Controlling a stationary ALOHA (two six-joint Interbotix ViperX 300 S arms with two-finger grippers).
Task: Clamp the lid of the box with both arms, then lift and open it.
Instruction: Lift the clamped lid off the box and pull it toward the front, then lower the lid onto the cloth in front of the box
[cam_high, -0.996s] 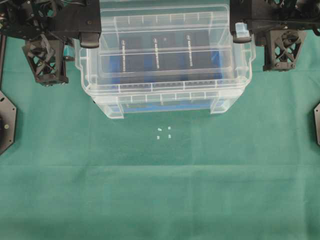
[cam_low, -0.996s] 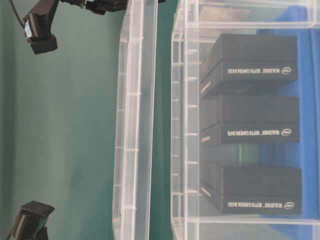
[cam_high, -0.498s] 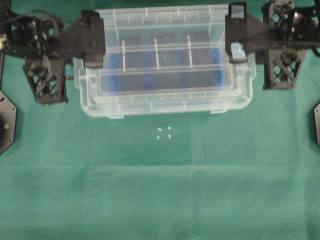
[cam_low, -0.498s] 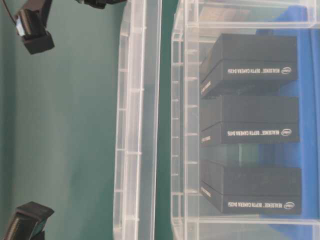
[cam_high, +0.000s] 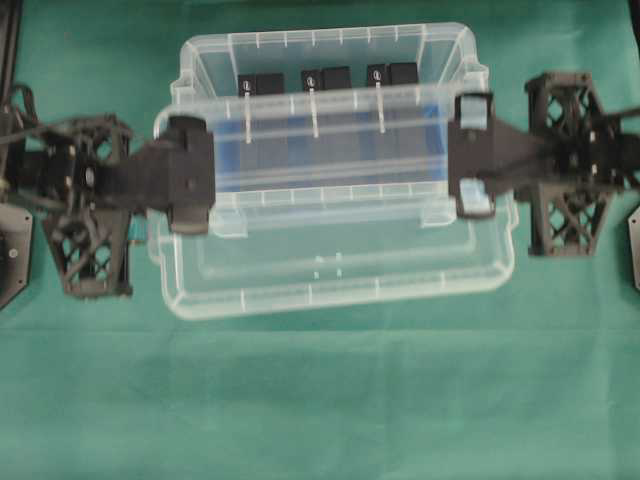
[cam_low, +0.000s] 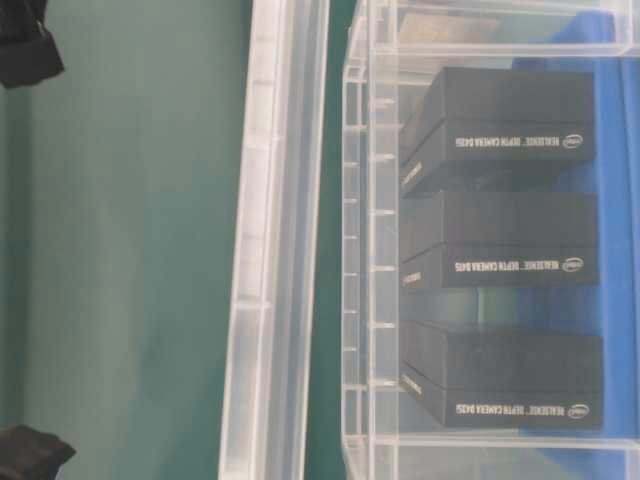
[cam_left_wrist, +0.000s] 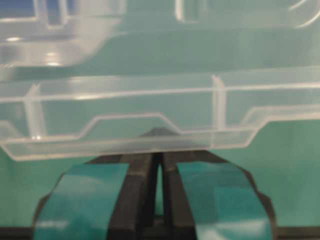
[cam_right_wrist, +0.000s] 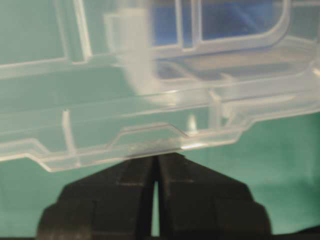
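Note:
The clear lid hangs in the air, off the box and shifted toward the table's front. It overlaps only the box's front part. My left gripper is shut on the lid's left end, and my right gripper is shut on its right end. In the left wrist view the lid's rim sits pinched at the teal-taped left gripper. The right wrist view shows the lid's edge in the right gripper. The box holds three black blocks on a blue bottom. At table level the lid stands apart from the box.
Green cloth covers the table. Black arm base plates sit at the left edge and the right edge. Small white marks show through the lid. The lattice wrists flank the lid.
Both arms have carried the lid toward the front of the table, away from the box top. The box's rear part and the rear ends of its blocks now show uncovered.

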